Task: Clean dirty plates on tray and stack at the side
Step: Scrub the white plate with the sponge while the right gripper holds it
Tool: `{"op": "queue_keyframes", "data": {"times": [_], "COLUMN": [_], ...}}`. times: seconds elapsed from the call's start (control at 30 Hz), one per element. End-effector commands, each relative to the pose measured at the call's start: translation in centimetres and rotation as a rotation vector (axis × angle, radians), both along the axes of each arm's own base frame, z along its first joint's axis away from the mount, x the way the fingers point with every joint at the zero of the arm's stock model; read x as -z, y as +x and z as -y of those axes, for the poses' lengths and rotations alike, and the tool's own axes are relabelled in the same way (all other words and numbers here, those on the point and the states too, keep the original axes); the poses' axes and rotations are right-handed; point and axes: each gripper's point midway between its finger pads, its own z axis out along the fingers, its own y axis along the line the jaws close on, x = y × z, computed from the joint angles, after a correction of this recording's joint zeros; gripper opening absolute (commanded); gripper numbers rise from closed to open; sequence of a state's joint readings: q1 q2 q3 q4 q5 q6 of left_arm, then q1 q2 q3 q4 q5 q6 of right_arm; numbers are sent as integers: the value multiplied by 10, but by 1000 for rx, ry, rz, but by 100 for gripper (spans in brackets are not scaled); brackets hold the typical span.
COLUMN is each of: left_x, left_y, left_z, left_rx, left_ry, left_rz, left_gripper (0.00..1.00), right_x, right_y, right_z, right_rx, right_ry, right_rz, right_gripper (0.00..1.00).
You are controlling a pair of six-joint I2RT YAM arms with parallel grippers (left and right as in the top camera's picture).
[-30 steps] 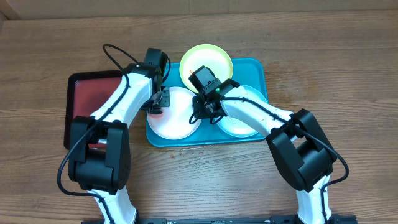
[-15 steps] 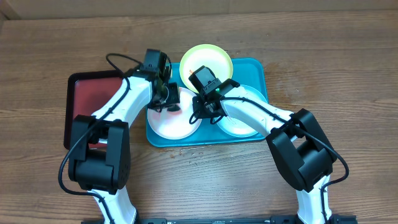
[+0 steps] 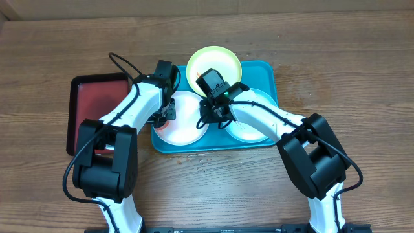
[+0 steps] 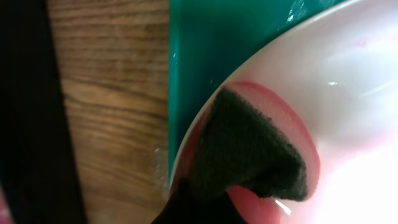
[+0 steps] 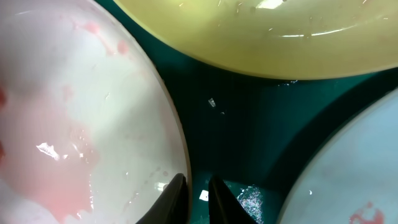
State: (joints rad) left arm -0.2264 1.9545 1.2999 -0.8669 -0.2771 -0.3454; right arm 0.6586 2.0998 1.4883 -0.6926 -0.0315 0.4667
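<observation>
White plate [image 3: 187,127], teal tray [image 3: 266,70] — left end effector [image 3: 165,115] pressing sponge [image 4: 249,149] on plate

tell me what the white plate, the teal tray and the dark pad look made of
White plate: probably glossy plastic, with sharp glare spots and wet pink smears.
Teal tray: smooth shiny plastic by the look, highlights on its rim.
Dark pad: matte, fuzzy scouring fibre, seemingly on a pink sponge.

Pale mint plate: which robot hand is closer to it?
Right. The right gripper pinches the rim of the white plate on the side next to the pale mint plate. The left gripper, pressing a sponge on the white plate, is at its opposite edge, farther away.
</observation>
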Motion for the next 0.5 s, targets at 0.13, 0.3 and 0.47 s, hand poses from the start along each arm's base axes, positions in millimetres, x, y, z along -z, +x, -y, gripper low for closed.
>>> {"op": "queue_keyframes", "data": {"times": [0.13,0.3,0.47], "left_x": [-31,-32,-13], "left_y": [27,37,32], "left_z": [27,99,108], "left_rx": [-21,53,39], "left_ry": [-171,-561,-571], "left_rz": [43,66,81], "left_gripper": [4,4,4], "right_x": [1,0,1], "right_y": [3,5,4], "right_z": [4,2,3], "right_rx": [10,10,10], "right_ry": [-19,-15,-16], "right_rz": [10,16,14], "right_gripper": [15,15,15]}}
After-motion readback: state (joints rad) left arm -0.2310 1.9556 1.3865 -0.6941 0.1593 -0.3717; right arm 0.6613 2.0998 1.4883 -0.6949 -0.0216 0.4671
